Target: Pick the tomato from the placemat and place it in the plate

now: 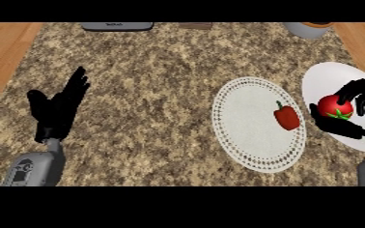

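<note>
Speckled granite bench. The round, glossy red tomato is off the placemat, a white oval with a lacy dotted border. The right hand has its fingers curled round the tomato over the smooth white plate. A red bell pepper lies on the placemat. The left hand rests at the left, fingers straight and open.

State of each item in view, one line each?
Round white plate: lying flat, partly out of view.
Round red tomato: over the plate, gripped.
Black right hand: curled round the tomato.
Black left hand: open, resting at the view's left, fingers up.
Red bell pepper: lying untouched.
Round white lace-edged placemat: flat, pepper on its right part.
</note>
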Available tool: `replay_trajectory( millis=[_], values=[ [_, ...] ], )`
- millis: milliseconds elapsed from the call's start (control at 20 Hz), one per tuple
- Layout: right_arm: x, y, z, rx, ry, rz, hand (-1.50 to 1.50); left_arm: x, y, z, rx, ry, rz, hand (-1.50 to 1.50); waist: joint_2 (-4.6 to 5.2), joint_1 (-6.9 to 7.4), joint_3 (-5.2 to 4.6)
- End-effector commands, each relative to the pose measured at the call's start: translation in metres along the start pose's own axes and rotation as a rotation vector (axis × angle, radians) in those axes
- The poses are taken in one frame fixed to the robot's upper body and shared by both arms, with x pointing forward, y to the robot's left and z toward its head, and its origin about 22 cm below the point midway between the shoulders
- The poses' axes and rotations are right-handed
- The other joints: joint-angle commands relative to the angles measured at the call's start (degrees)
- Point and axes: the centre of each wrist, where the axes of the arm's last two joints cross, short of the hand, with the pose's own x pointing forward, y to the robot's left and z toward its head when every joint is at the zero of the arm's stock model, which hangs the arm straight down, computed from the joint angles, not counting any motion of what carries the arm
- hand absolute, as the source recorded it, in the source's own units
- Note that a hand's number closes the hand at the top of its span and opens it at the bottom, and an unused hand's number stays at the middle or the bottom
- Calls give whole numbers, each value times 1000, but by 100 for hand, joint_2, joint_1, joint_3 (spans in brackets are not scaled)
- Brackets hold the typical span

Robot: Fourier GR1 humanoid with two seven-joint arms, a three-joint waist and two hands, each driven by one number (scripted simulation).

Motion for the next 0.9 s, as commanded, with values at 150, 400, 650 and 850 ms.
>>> replay_trajectory(
  millis=[150,400,650,850],
  values=[
    [-54,-27,-37,-47,97,7,150,-3,-7,-4,-25,-4,-8,0,11,39,1],
    [-112,-21,-35,9,108,107,150,10,-11,4,-13,11,3,0,15,84,6],
    [-143,-30,-45,206,169,122,150,10,-5,1,-16,8,-3,0,30,130,9],
    [-163,-30,-48,283,256,-2,-150,-6,-9,-3,-20,-20,6,0,64,167,13]
  ],
)
